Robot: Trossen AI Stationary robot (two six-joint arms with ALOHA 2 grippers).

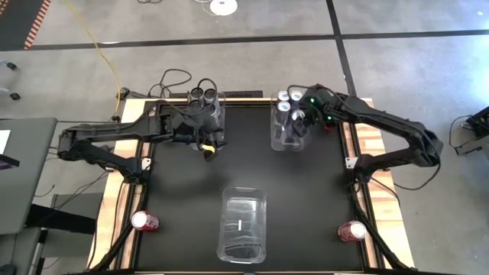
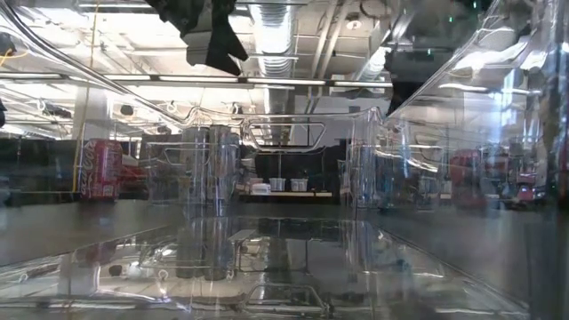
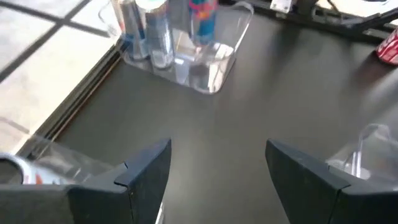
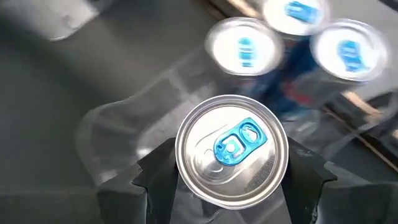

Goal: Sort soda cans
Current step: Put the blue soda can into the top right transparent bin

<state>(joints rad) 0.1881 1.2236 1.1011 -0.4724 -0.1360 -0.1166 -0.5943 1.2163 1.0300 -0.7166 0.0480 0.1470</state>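
from above, the right gripper (image 1: 298,118) hangs over a clear bin (image 1: 281,142) at the table's far right holding blue-and-silver cans (image 1: 284,97), the left gripper (image 1: 208,149) sits beside a far-left bin (image 1: 220,113) of dark cans (image 1: 202,92), a third bin (image 1: 243,229) is empty, and two red cans (image 1: 144,221) stand at the near corners. the low view shows mostly glare through bin walls. the left wrist view shows its fingers (image 3: 146,171) parted on nothing; the right wrist view shows its fingers (image 4: 155,168) part open around a blue-tabbed can (image 4: 231,158), likely light, smooth, slippery and dentable, best gripped mid-wall.
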